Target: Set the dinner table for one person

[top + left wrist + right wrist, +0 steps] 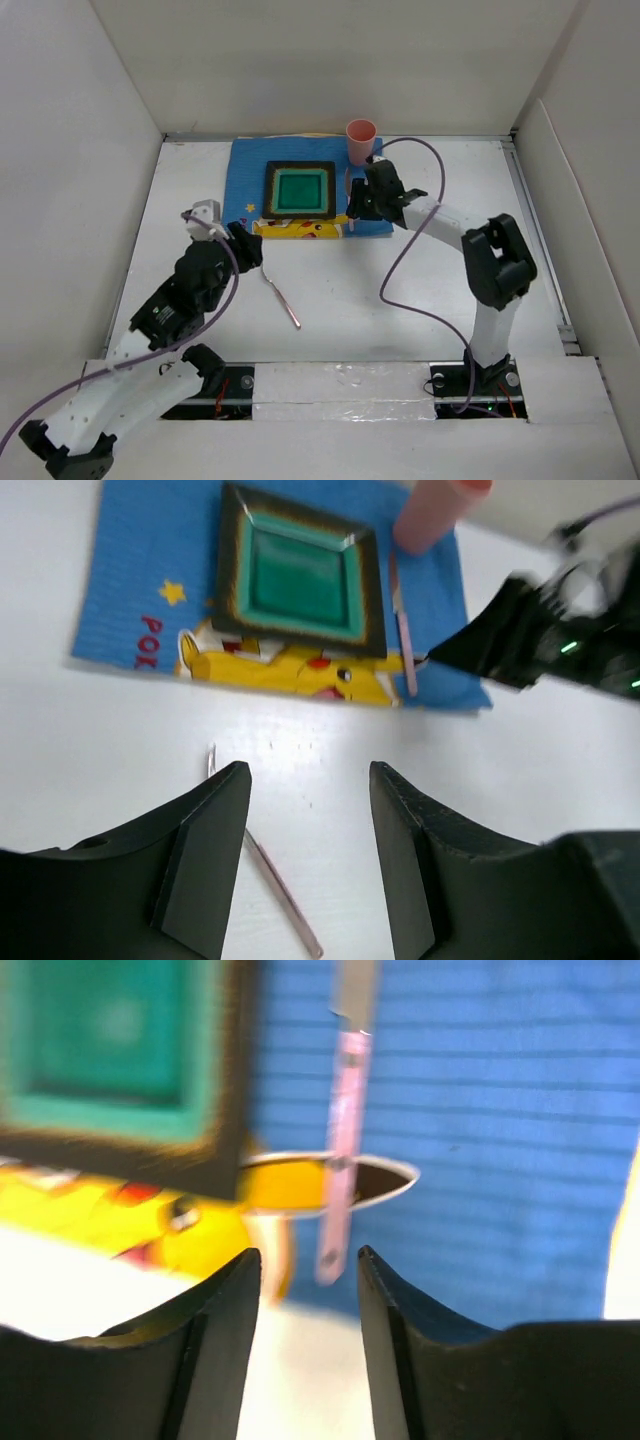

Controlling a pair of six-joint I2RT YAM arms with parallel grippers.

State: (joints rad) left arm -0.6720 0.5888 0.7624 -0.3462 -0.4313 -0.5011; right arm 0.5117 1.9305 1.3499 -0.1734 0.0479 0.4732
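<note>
The matte white counter [400,320] is filling the middle of the top view, flat and plain between white walls. A blue placemat [250,160] is lying at its upper centre, carrying a green square plate [300,190], with a pink cup [360,140] at its upper right corner. The left pincer [305,780] is hanging spread near a thin utensil [285,905]. The right pincer [308,1260] is standing spread, pinching nothing, at a pink-handled utensil [345,1110].

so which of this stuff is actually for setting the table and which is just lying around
For the job:
white flat dinner table
blue cloth placemat with yellow cartoon print
green square plate with dark rim
pink round cup
pink-handled utensil beside the plate
pink-handled utensil on the bare table

Not for the job:
purple cable looping over the table
</note>
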